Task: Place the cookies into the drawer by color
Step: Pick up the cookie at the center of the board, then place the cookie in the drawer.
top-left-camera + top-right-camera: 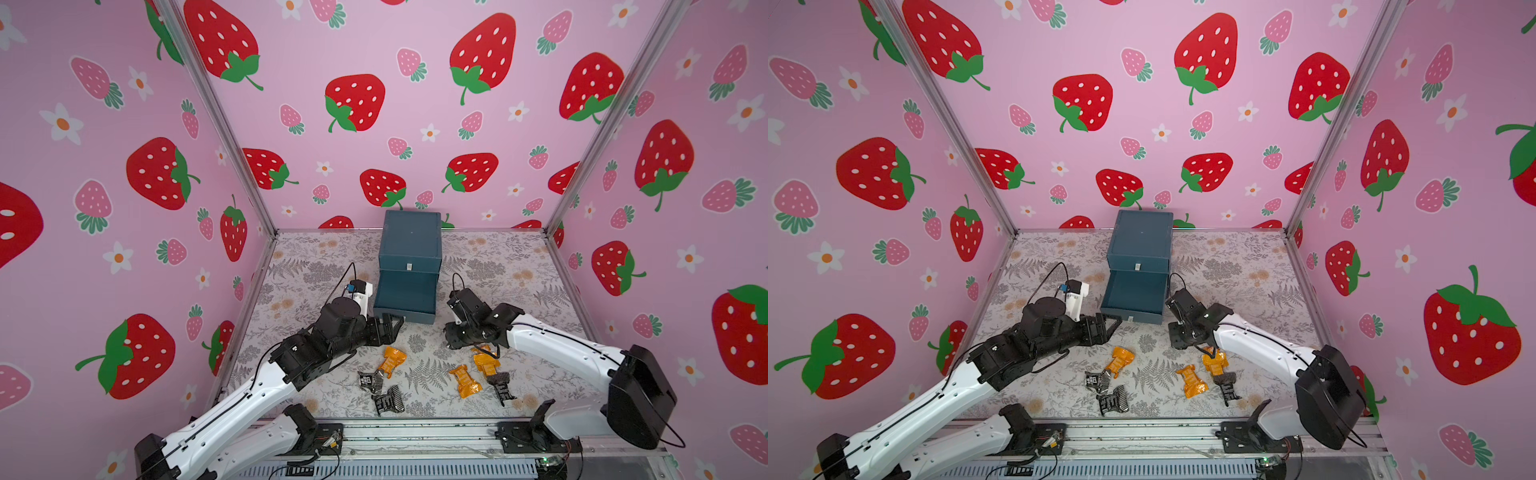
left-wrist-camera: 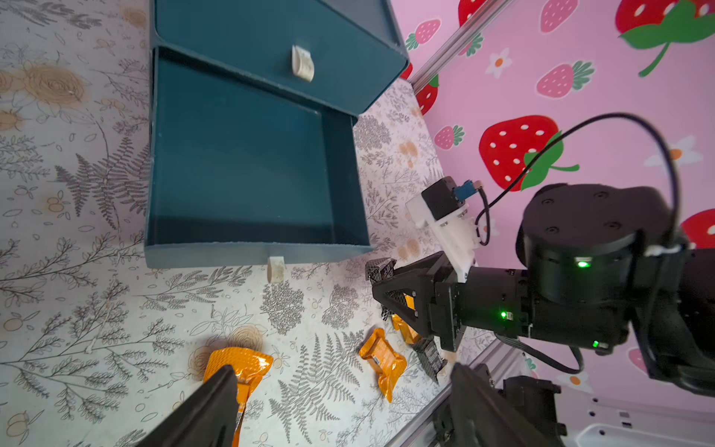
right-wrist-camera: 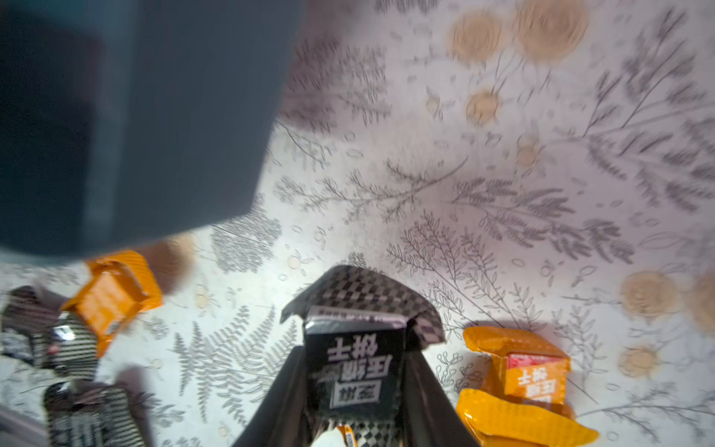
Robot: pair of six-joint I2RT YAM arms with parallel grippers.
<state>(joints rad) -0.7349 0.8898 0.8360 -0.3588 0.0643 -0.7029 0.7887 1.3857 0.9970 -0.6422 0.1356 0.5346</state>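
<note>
While the bottom drawer point(image 2: 240, 154) lay empty, right gripper point(image 3: 356, 371) jaws grasped one black cookie point(image 3: 360, 294); left gripper point(image 2: 340, 377) jaws stood released; six cookies point(image 1: 465, 380) lay loose.

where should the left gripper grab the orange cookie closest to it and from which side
Pinch the orange cookie across its narrower middle, coming straight down: it lies flat, its crimped ends flare, and a black cookie crowds its near end. The open left gripper hangs close by.

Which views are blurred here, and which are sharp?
Right wrist view: motion blur smears the drawer and mat; the black cookie in the right hand is crisp. Left wrist view: sharp. Both top views: sharp, evenly lit.
</note>
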